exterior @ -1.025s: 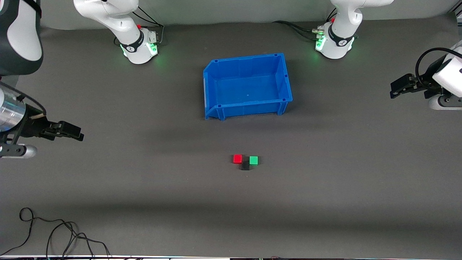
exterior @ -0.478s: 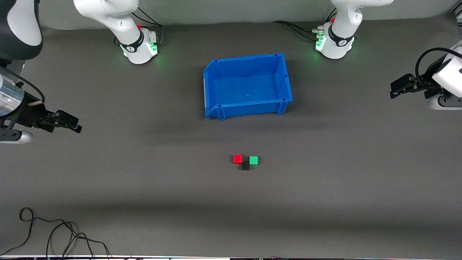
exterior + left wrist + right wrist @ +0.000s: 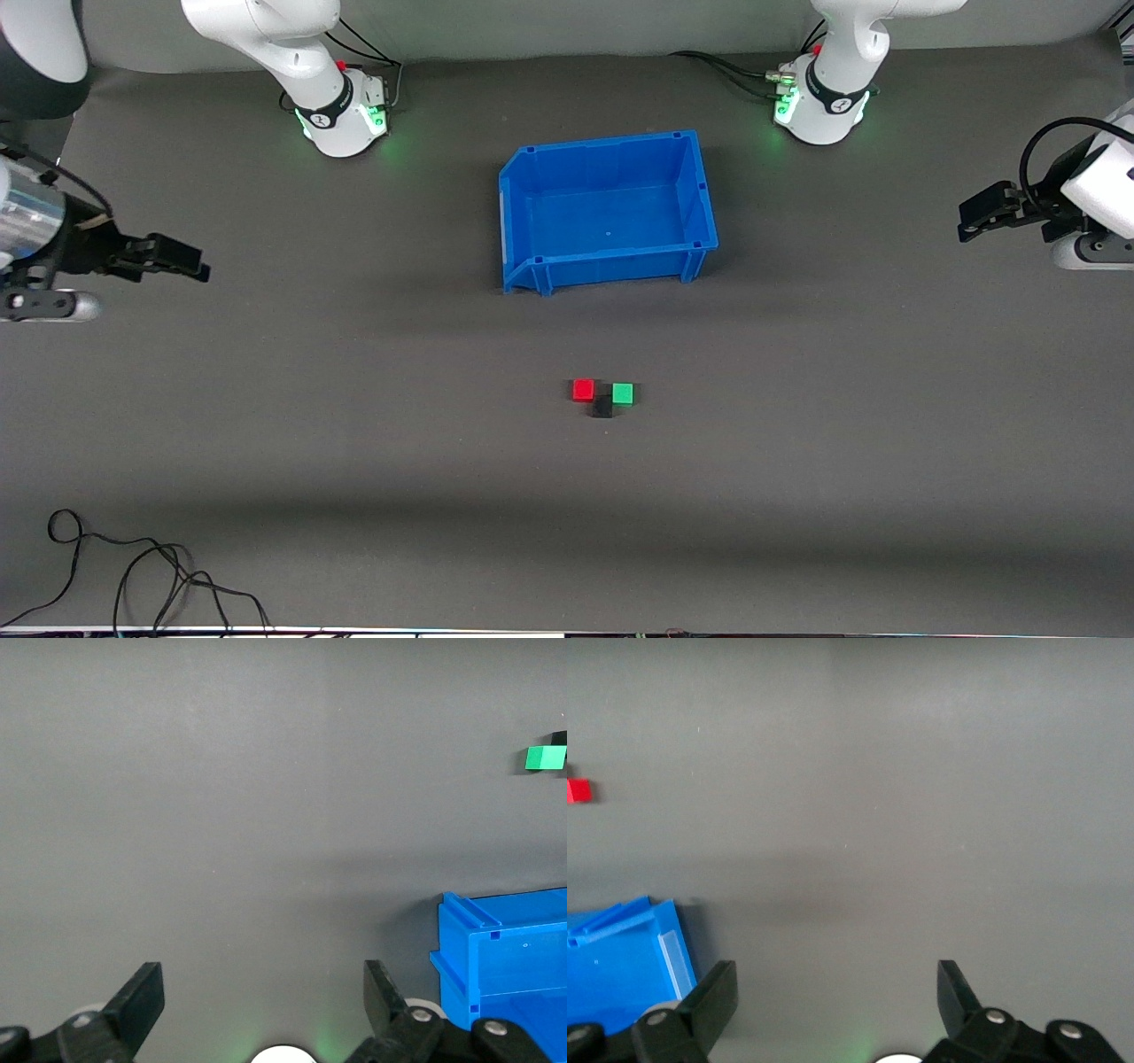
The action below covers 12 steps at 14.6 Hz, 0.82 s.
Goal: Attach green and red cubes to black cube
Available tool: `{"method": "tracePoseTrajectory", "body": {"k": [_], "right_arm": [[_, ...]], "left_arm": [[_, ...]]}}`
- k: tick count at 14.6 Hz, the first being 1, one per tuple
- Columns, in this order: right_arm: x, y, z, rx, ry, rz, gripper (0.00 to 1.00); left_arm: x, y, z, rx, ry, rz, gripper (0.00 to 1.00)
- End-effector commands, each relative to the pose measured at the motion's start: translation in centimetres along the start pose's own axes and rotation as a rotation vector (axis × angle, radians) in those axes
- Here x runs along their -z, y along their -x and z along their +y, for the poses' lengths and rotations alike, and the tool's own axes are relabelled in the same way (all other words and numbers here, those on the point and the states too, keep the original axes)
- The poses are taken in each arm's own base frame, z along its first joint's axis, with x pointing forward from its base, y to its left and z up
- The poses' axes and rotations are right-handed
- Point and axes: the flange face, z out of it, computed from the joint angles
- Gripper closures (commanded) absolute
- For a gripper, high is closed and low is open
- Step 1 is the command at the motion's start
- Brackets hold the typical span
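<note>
Nearest the front camera, a loose black cable curls on the grey mat toward the right arm's end of the table. Farther up the mat, about midway between the two arms' ends, sit the three small cubes in a tight cluster. The black cube is the nearest of them: a plain matte block, the same size as its neighbours and only a shade darker than the mat, so it reads mostly as a dark square. The red cube sits just farther from the camera, toward the right arm's end, and the green cube just farther too, toward the left arm's end; each meets the black cube at a corner, with a narrow gap between the two coloured ones. Both are bright, flat-faced and upright. Farther still stands an open blue bin, well apart from the cubes. The right gripper hangs over bare mat at the right arm's end of the table, its fingers spread wide with nothing between them. The left gripper hangs over the mat at the left arm's end, its fingers likewise spread and holding nothing. Farthest from the camera stand the two white arm bases with green lights.
</note>
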Motion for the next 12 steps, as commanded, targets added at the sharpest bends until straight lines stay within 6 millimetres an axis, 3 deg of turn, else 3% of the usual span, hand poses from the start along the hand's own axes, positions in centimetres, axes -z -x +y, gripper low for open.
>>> {"method": "tracePoseTrajectory", "body": {"k": [1, 7, 9, 12], "right_arm": [[0.6, 1.3, 0.5, -0.003, 0.025, 0.013, 0.00], [0.8, 1.4, 0.3, 0.000, 0.030, 0.013, 0.00], [1.9, 0.9, 0.2, -0.047, 0.072, 0.047, 0.00], [1.9, 1.0, -1.6, -0.079, 0.093, 0.054, 0.00]], "left_arm": [[0.3, 0.0, 0.1, -0.003, -0.016, 0.004, 0.00], [0.3, 0.0, 0.0, 0.000, -0.014, 0.007, 0.00], [0.3, 0.0, 0.0, 0.000, -0.014, 0.007, 0.00], [0.3, 0.0, 0.1, 0.001, -0.013, 0.009, 0.00]]}}
